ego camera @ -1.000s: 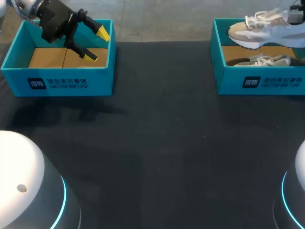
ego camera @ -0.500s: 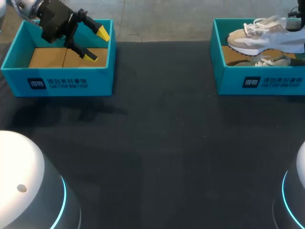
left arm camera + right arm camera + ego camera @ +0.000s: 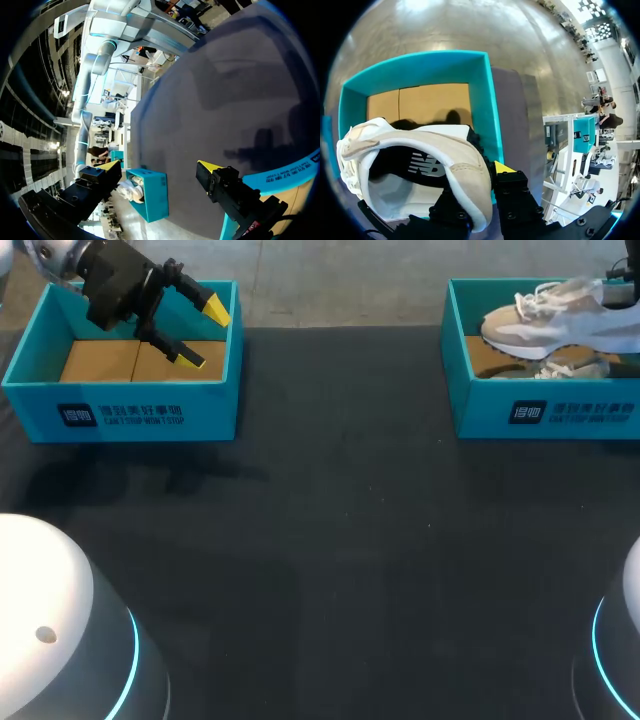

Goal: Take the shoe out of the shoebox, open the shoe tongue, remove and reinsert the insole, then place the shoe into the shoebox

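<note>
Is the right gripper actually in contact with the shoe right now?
Touching. In the right wrist view the shoe has its heel wall pinched between the fingers of the right gripper, pressed from both sides.

Holds the left arm (image 3: pixel 55 255) in at the far-left corner, black wrist angled down and toward the right. Shows the left gripper (image 3: pixel 204 333) (image 3: pixel 155 166) with both yellow-tipped fingers spread wide and nothing between them, one tip higher and farther, the other lower and nearer. Hangs above the table's far-left side, tips pointing right. Clamps the right gripper (image 3: pixel 482 175) at the far right on the heel of the shoe (image 3: pixel 420 150), one yellow tip pressed to the outside of the heel collar, the other finger hidden by the heel. Offers the head camera only a dark sliver of that gripper at the far-right edge.
</note>
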